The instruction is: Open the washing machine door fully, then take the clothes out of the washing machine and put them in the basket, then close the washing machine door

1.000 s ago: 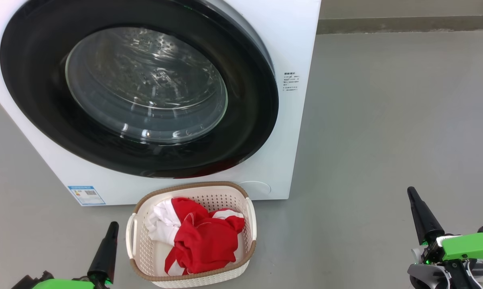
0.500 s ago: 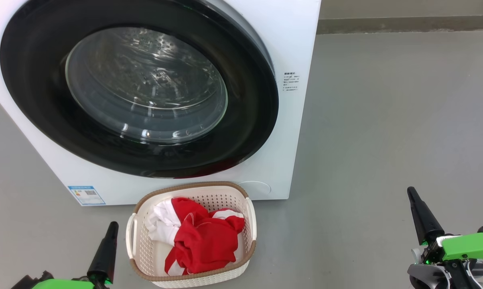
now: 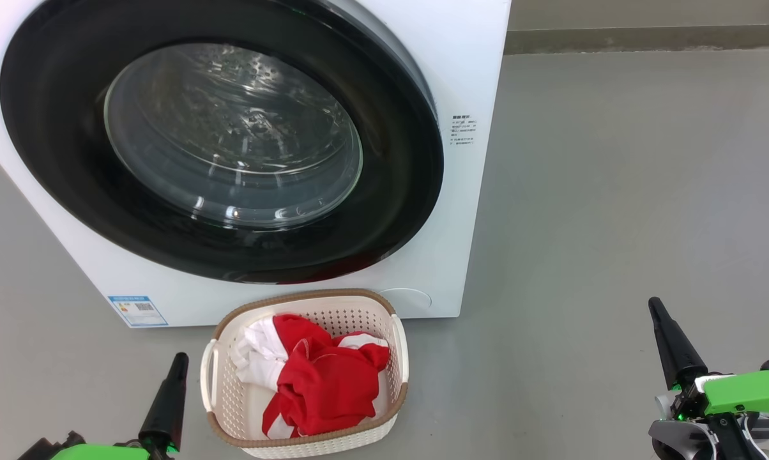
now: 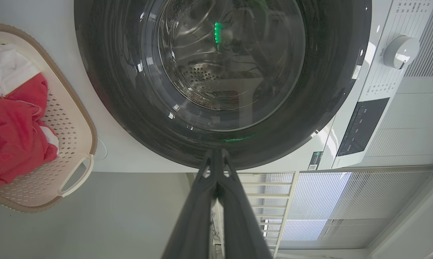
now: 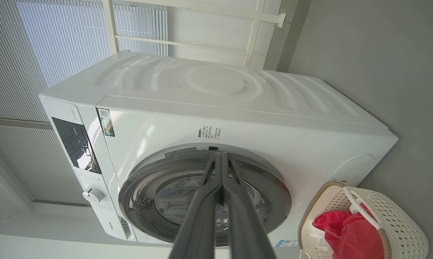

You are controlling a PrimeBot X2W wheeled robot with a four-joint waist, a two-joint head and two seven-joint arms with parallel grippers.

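The white washing machine (image 3: 467, 64) fills the upper left of the head view, and its black-rimmed glass door (image 3: 397, 191) lies closed against the front. Just before it on the floor stands the cream basket (image 3: 308, 300) holding the red and white clothes (image 3: 324, 380). My left gripper (image 3: 180, 358) is shut and empty, low beside the basket's left side. Off to the lower right, my right gripper (image 3: 654, 303) is shut and empty too. The left wrist view has the door (image 4: 331, 90), basket (image 4: 78, 118), clothes (image 4: 15, 133) and shut fingertips (image 4: 216, 153). The right wrist view has the machine (image 5: 216, 82), door (image 5: 274, 190), basket (image 5: 400, 223) and shut fingertips (image 5: 222, 155).
Grey floor (image 3: 614, 191) stretches to the right of the machine up to a wall base (image 3: 646, 38). A control panel and dial (image 4: 400, 52) sit on the machine's top front. White slatted blinds and a frame (image 5: 58, 46) stand behind the machine.
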